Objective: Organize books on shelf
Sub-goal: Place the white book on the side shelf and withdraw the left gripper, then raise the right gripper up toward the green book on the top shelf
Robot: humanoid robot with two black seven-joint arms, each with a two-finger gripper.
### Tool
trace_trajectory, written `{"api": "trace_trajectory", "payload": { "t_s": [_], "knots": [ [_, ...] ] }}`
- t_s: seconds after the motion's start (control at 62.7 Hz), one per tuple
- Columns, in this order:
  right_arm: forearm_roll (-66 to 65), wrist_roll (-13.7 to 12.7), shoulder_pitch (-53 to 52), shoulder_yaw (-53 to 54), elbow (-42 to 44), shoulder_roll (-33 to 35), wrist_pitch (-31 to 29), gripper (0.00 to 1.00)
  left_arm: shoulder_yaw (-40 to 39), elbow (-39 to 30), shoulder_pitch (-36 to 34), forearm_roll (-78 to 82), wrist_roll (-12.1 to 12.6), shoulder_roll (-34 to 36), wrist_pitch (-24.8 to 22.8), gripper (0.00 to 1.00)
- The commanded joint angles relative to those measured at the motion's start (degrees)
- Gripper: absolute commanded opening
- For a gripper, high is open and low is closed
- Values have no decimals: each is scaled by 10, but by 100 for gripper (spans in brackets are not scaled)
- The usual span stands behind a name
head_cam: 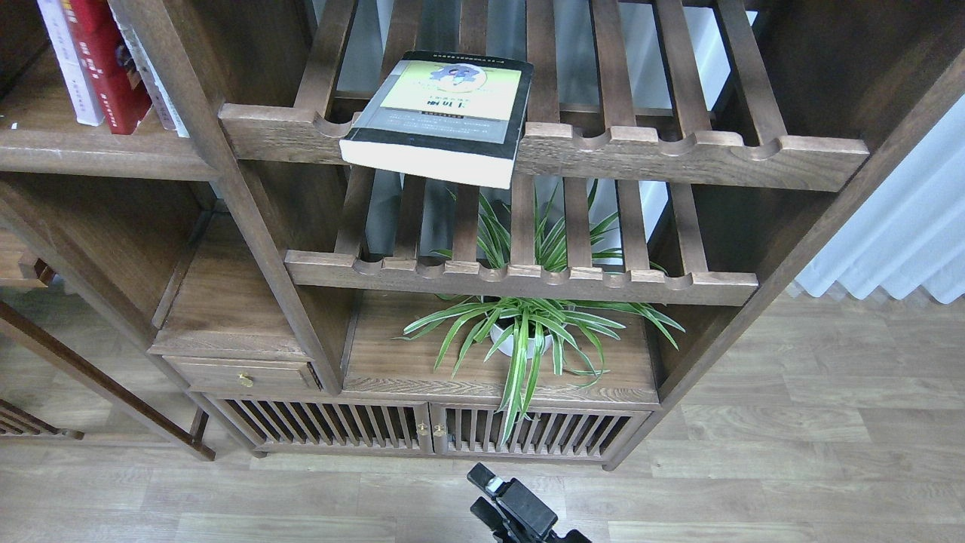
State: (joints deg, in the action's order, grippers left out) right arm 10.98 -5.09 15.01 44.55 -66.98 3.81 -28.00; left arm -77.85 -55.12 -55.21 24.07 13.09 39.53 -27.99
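Note:
The thick black-bordered yellow-green book [445, 113] lies flat on the upper slatted rack [678, 154], its near end hanging over the scalloped front rail. The red book [105, 64] and a pale white book [68, 68] stand upright on the solid dark-brown shelf [90, 154] at the top left. One black gripper [513, 507] shows at the bottom edge, low over the floor and far below the books. It seems to come in from the lower right, so I take it for my right one. Its fingers are open. My left gripper is out of view.
More pale books [154, 75] stand right of the red one. A second slatted rack [520, 283] lies below the first. A potted spider plant [528, 332] stands on the board under it, above slatted cabinet doors [422, 430]. A small drawer [241, 373] is on the left.

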Motion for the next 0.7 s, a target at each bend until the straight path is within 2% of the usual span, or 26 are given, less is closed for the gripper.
{"api": "trace_trajectory", "payload": {
  "t_s": [0.0, 0.128, 0.43, 0.67, 0.686],
  "knots": [
    [1, 0, -1, 3, 0, -1, 0, 99, -35, -24, 35, -22, 1, 6, 0, 57],
    [2, 0, 0, 7, 0, -1, 0, 99, -82, -72, 103, -39, 1, 11, 0, 71],
    [2, 0, -2, 7, -1, -3, 0, 99, -215, -211, 286, -61, 10, 13, 0, 85],
    [3, 0, -7, 9, 0, -16, 0, 99, -253, -235, 401, -89, 9, 7, 0, 93],
    [4, 0, -8, 9, 0, -16, 0, 99, -253, -235, 431, -97, 9, 4, 0, 95]
  ]
}}
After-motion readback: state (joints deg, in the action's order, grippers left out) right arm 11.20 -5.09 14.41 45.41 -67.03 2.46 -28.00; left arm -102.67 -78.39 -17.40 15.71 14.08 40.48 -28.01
